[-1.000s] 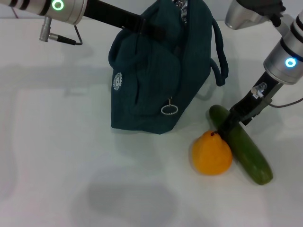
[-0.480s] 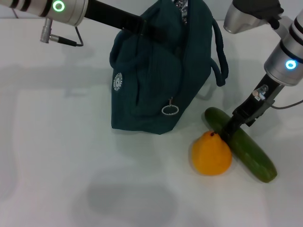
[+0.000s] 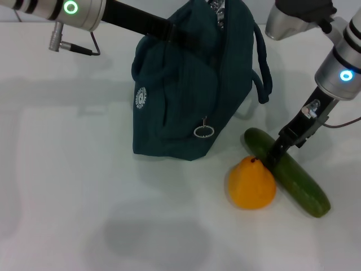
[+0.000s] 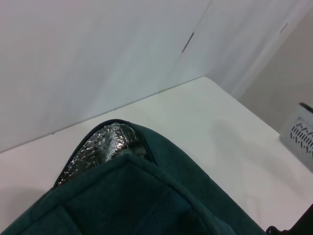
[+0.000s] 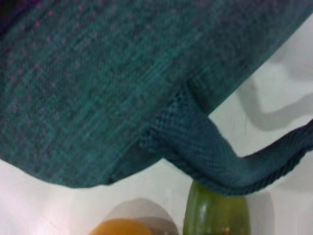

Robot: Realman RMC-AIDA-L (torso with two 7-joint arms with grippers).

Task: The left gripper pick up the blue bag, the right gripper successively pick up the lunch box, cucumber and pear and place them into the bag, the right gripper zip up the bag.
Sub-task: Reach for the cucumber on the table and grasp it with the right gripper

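— Where's the blue bag (image 3: 192, 84)?

— Upright on the white bench (image 3: 73, 186), its top edge pinched between the fingers of the left gripper (image 3: 169, 31); foil lining shows at the mouth.

— And the right gripper (image 3: 274, 156)?

— Down on the cucumber (image 3: 287, 172), fingers open across its middle — the cucumber lies on the bench just right of the bag.

— The pear (image 3: 251, 183)?

— Touching the cucumber's near side, in front of the bag.

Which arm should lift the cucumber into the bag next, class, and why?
The right. The right gripper is already down on the cucumber beside the pear, while the left gripper is up at the top of the blue bag, apparently holding it.
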